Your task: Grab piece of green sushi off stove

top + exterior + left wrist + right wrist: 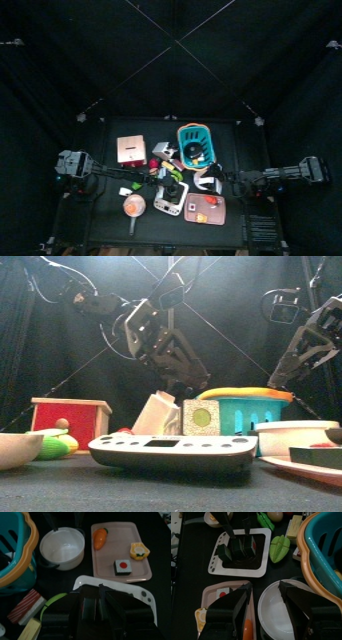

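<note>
Sushi: plain to see; dark green pieces (251,544) showed below the left gripper (237,554) on the stove's (261,564) dark burner.
Left gripper: raised above the burner at the stove's middle; whether it was closed on anything I could not tell.
Right gripper (264,594): spread wide and empty, hanging off the stove's side above the bowl (271,619).
Handling: I judged the sushi a small toy piece, light and stiff, probably smooth enough to slip; not fragile.
Hold: across its two flat sides, low down, pinched squarely so it would not pop out.
Risk: the stove looked light too and might shift if the fingers pressed on it.
Neighbours: a green leaf-like piece (280,548) lay just beside the stove; the basket (314,542) stood beyond that; the tray (143,567) lay near the stove with other toy food on it.
Writing: none I could read; the stove showed only small knobs or buttons, no brand.
</note>
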`<control>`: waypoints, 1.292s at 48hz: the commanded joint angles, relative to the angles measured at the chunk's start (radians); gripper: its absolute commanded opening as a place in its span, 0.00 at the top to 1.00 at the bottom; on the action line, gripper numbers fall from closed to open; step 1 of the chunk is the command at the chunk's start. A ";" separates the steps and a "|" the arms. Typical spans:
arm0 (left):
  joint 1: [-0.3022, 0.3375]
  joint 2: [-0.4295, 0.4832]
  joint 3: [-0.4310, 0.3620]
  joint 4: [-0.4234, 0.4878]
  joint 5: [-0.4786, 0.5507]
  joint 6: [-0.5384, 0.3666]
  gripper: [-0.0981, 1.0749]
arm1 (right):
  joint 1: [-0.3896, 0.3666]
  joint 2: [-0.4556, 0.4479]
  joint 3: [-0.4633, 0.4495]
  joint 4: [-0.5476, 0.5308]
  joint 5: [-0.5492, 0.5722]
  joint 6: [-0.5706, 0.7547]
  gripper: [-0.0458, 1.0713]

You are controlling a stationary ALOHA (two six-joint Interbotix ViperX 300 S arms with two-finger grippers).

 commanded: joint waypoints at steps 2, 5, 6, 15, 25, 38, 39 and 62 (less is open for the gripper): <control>0.006 -0.032 0.025 0.012 -0.009 0.000 0.28 | -0.002 0.002 -0.015 0.002 -0.008 0.000 0.21; 0.006 -0.026 0.034 0.014 -0.009 0.000 0.28 | -0.002 0.005 -0.015 0.002 -0.008 0.000 0.21; 0.006 -0.025 0.034 0.014 -0.011 0.002 0.28 | -0.002 0.005 -0.015 0.000 -0.008 0.000 0.21; 0.006 -0.005 0.040 0.012 -0.005 -0.002 0.28 | -0.002 0.006 -0.017 -0.002 -0.008 0.000 0.21; 0.008 0.021 0.040 0.014 -0.005 0.000 0.28 | -0.002 0.008 -0.017 -0.002 -0.008 0.000 0.21; 0.021 0.043 0.034 0.014 -0.008 0.000 0.28 | -0.002 0.008 -0.017 -0.002 -0.009 0.000 0.21; 0.021 0.043 0.034 0.014 -0.009 0.000 0.28 | -0.002 0.009 -0.017 -0.003 -0.008 0.000 0.21; 0.032 0.061 0.023 0.014 -0.009 0.000 0.32 | -0.002 0.011 -0.015 -0.003 -0.008 0.000 0.21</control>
